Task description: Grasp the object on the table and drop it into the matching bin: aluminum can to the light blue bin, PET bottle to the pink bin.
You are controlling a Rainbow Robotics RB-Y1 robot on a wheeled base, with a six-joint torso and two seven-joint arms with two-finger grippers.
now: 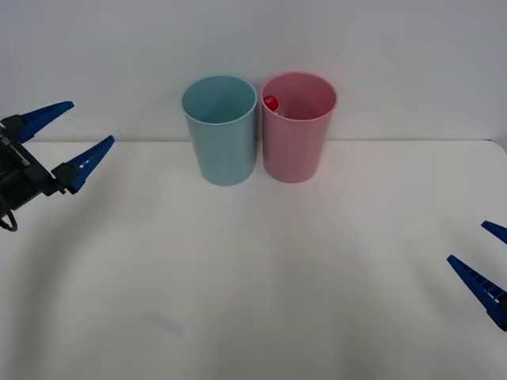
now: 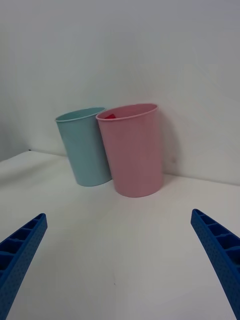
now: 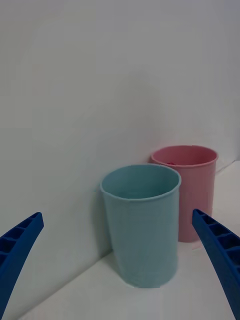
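I see the PET bottle [image 1: 271, 103] inside the pink bin [image 1: 297, 150], only its red cap peeking above the rim, well ahead of both pincers. My left gripper [image 1: 78, 134] hangs spread and empty, raised off to the left of the light blue bin [image 1: 223, 146]. My right gripper [image 1: 483, 261] hangs well above the table [image 1: 261, 277], fingers apart, with the bins well ahead and to its left.

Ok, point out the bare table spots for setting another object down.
The table is bare in front of both bins, between the left gripper and right gripper. It is crowded only at the back, where the blue bin and pink bin stand side by side.
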